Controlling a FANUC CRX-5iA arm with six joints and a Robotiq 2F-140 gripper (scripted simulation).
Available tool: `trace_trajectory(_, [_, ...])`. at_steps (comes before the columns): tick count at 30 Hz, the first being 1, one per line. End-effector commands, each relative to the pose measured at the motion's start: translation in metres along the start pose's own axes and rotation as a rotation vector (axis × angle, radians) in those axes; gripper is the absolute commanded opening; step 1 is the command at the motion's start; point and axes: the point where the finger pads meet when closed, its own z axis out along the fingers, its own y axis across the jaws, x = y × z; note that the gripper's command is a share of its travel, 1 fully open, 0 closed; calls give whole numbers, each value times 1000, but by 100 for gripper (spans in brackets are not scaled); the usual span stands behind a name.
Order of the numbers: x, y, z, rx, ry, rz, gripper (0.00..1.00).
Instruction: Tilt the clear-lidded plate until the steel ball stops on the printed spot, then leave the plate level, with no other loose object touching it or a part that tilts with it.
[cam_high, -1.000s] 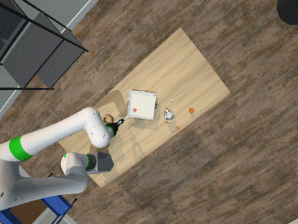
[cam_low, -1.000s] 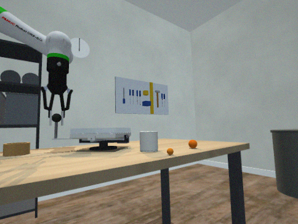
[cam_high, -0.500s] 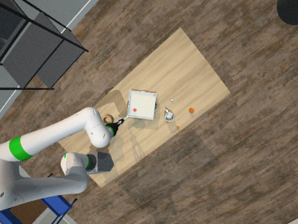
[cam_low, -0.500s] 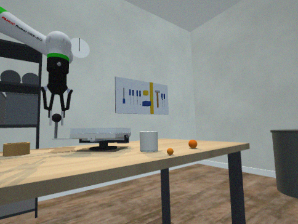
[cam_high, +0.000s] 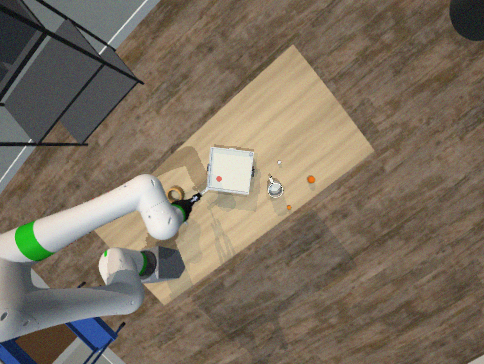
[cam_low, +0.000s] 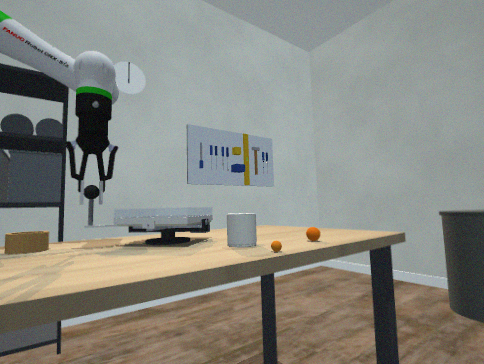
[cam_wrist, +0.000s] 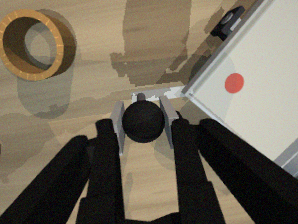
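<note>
The clear-lidded plate (cam_high: 230, 170) sits on a black pedestal (cam_low: 167, 236) mid-table and looks about level in the side view (cam_low: 162, 218). Its red printed spot (cam_high: 219, 178) is near the corner closest to me and also shows in the wrist view (cam_wrist: 234, 82). A small grey dot at the far corner (cam_high: 250, 154) may be the steel ball; I cannot tell for sure. A thin arm sticks out from the plate's corner and ends in an upright post with a black knob (cam_wrist: 142, 121). My gripper (cam_wrist: 142, 109) is shut on this knob, pointing straight down (cam_low: 91, 192).
A tan tape roll (cam_high: 175, 193) lies left of the gripper (cam_wrist: 32, 45). A white mug (cam_high: 274, 188) stands right of the plate, with a small orange ball (cam_high: 289, 207), a larger one (cam_high: 311, 179) and a tiny white piece (cam_high: 279, 162) beyond. A dark shelf stands far left.
</note>
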Motion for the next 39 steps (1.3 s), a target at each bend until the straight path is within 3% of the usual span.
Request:
trace_trajectory(1, [0, 0, 0, 0, 0, 0, 10])
trace_trajectory(39, [0, -1, 3, 0, 0, 0, 10])
